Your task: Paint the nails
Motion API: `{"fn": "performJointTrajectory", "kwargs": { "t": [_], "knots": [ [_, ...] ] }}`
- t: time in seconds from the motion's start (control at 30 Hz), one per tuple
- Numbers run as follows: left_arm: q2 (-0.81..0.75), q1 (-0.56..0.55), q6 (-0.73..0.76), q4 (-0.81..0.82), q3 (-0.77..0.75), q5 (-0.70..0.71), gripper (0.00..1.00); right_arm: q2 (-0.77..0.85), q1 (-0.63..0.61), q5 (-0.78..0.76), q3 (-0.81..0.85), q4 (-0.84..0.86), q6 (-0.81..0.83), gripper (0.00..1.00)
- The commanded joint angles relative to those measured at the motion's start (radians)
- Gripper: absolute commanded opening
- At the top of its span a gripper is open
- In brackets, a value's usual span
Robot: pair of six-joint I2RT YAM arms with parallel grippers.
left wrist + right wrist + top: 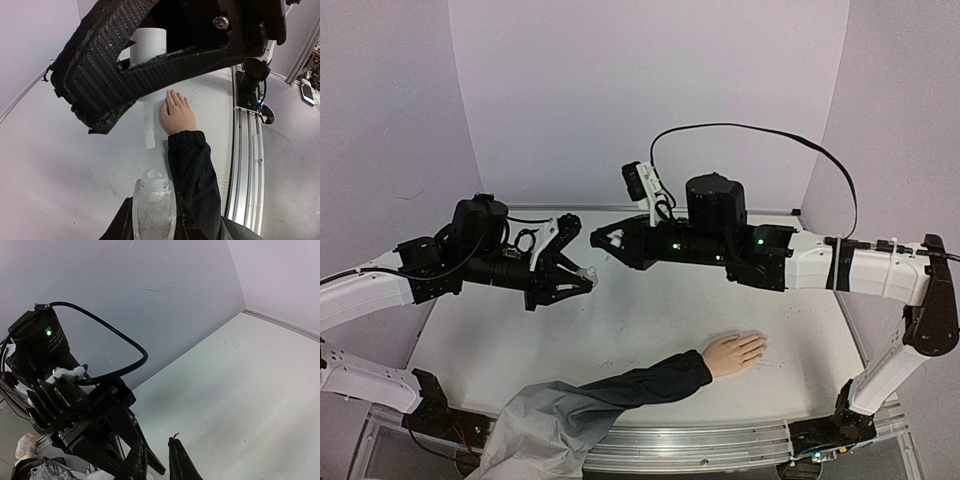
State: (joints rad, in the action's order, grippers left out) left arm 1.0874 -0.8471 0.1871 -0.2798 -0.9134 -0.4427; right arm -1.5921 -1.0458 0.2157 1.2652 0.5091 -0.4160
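None of the nails (pixel 758 346) showed any colour; they sat bare and skin-toned at the fingertips of the mannequin hand (pixel 733 352), which lay flat, palm down, on the worktop (pixel 620 330) near its front edge on the right, its dark navy sleeve (pixel 640 385) trailing off toward the front left. Both arms were raised well above and behind it. The left gripper (pixel 588 278) had its fingers closed around a small clear bottle (pixel 154 205), whose mouth stood open in the left wrist view. The right gripper (pixel 600 240) faced it, just beside it, and in that same view its ribbed fingers (pixel 100 65) appeared clamped on a white cap (pixel 148 42), with a pale applicator stem hanging below; the right wrist view showed only the two fingers drawn close together, nothing visible between them. So the opening looked done, with the cap off and the brush apparently free of the bottle, while the painting itself had not begun: the brush had yet to be carried down to the hand, and every nail remained to be coated.
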Motion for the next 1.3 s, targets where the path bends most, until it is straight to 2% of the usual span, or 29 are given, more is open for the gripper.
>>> {"fn": "performJointTrajectory", "kwargs": {
  "t": [0.0,0.23,1.27],
  "knots": [
    [-0.011,0.0,0.005,0.051,-0.008,-0.01,0.0,0.004,-0.009,0.014,0.056,0.093,-0.004,0.0],
    [-0.006,0.0,0.002,0.05,-0.01,-0.012,0.0,-0.02,-0.009,0.073,0.061,0.11,-0.006,0.0],
    [-0.004,0.0,-0.003,0.048,-0.013,-0.015,0.0,-0.075,-0.02,0.11,0.082,0.133,-0.028,0.0]
  ]
}}
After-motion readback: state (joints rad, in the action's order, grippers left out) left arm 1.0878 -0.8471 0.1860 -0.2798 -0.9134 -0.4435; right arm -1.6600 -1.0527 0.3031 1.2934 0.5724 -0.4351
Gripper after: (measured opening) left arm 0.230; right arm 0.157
